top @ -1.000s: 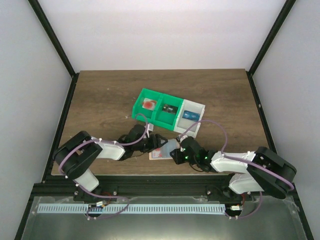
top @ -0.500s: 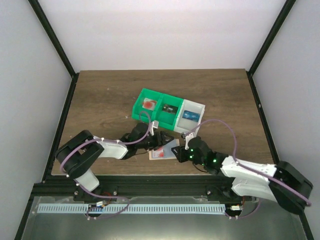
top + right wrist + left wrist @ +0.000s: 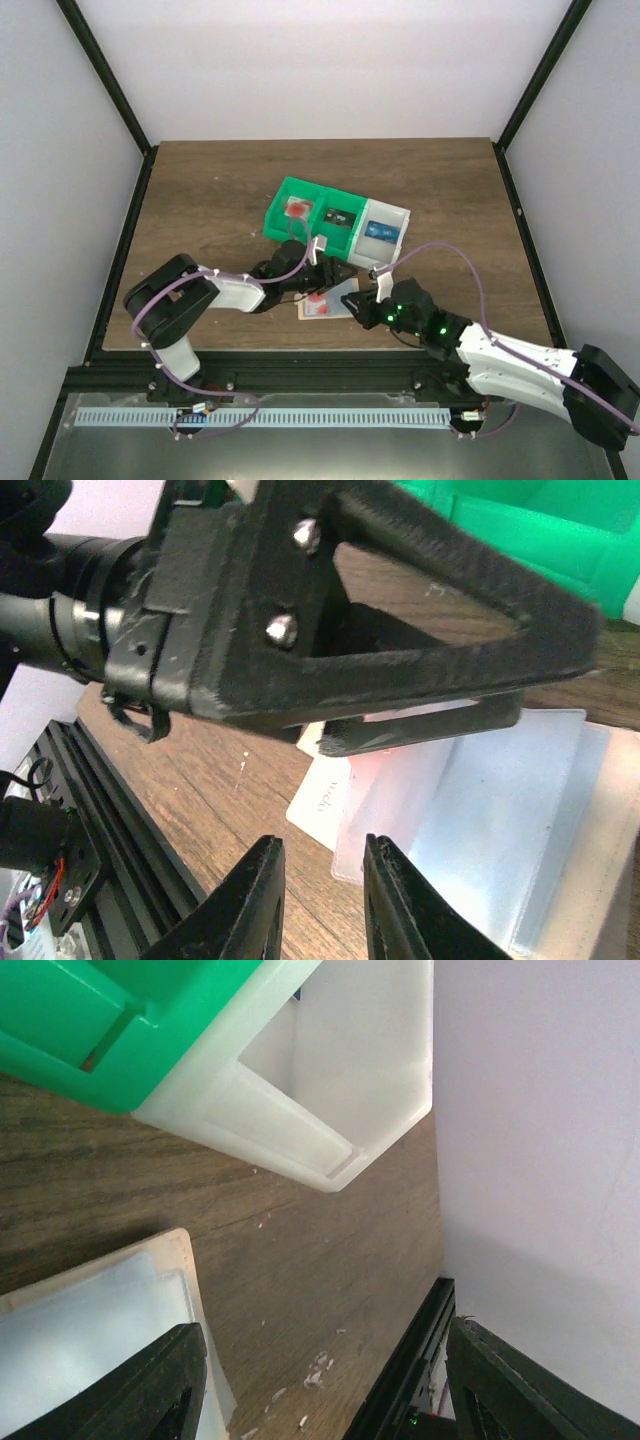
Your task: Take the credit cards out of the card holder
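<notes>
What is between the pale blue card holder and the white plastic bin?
Only bare brown wooden table, with tiny pale specks, separates the pale blue card holder from the white plastic bin; the left wrist view shows it.

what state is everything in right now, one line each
card holder: open, lying flat on the table
card: poking out at the card holder's edge
left end effector: open, over the card holder
right end effector: narrowly open, holding nothing
green bins: upright, not empty
white bin: upright, not empty
</notes>
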